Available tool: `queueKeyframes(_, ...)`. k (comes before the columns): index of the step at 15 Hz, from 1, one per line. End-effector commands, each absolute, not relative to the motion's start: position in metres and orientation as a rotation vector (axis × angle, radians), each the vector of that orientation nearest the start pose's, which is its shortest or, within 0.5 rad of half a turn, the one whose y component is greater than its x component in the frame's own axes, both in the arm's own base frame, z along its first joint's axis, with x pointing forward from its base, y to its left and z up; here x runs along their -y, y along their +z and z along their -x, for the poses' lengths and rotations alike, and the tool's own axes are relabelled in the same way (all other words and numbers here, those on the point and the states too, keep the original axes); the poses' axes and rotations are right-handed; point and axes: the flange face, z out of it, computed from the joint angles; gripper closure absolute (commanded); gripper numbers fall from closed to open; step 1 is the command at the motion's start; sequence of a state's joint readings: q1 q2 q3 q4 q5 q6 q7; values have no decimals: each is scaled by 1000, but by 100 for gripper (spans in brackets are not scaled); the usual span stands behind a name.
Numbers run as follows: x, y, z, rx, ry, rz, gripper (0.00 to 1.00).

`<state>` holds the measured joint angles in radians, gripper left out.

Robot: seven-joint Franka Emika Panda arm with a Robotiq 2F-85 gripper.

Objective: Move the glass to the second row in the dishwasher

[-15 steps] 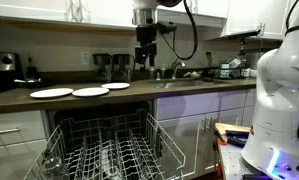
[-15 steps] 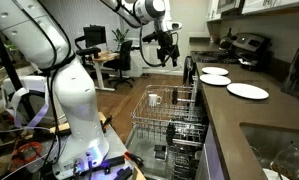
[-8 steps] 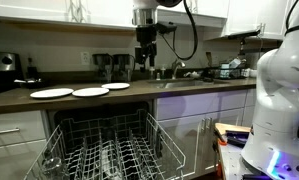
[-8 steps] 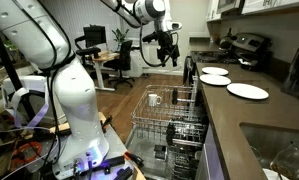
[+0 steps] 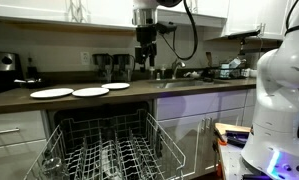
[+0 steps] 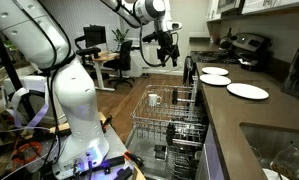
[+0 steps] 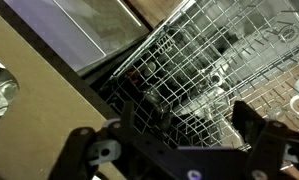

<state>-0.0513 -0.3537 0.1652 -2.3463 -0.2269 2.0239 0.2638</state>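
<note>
The dishwasher [image 5: 109, 125] is open under the counter, with its wire rack [image 5: 109, 155] pulled out; the rack also shows in an exterior view [image 6: 179, 118] and fills the wrist view [image 7: 204, 60]. A small pale glass [image 6: 155, 99] stands upright at the rack's outer edge. In the wrist view it is too faint among the wires to pick out. My gripper [image 5: 145, 58] hangs high above the counter and rack and also shows in an exterior view [image 6: 169, 56]. In the wrist view my gripper [image 7: 187, 112] has its jaws wide apart and empty.
Three white plates [image 5: 51, 93] [image 5: 90, 92] [image 5: 116, 86] lie on the dark counter, which also shows in an exterior view [image 6: 247, 91]. A sink [image 6: 279, 150] and white cabinet drawers [image 5: 14, 135] flank the dishwasher. The robot's base [image 6: 74, 110] stands on a raised stand beside the rack.
</note>
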Motion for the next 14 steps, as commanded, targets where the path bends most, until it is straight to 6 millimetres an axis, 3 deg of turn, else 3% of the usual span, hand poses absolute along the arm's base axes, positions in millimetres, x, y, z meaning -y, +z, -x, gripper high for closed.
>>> queueKeyframes(1, -41, 472, -443, -105, -120, 3391, 0)
queueKeyframes(6, -42, 475, -452, -12, -164, 3427, 0)
queueKeyframes(11, -47, 485, -477, 287, -326, 3505, 0)
queueKeyframes(14, -52, 492, -498, 432, -466, 3465, 0)
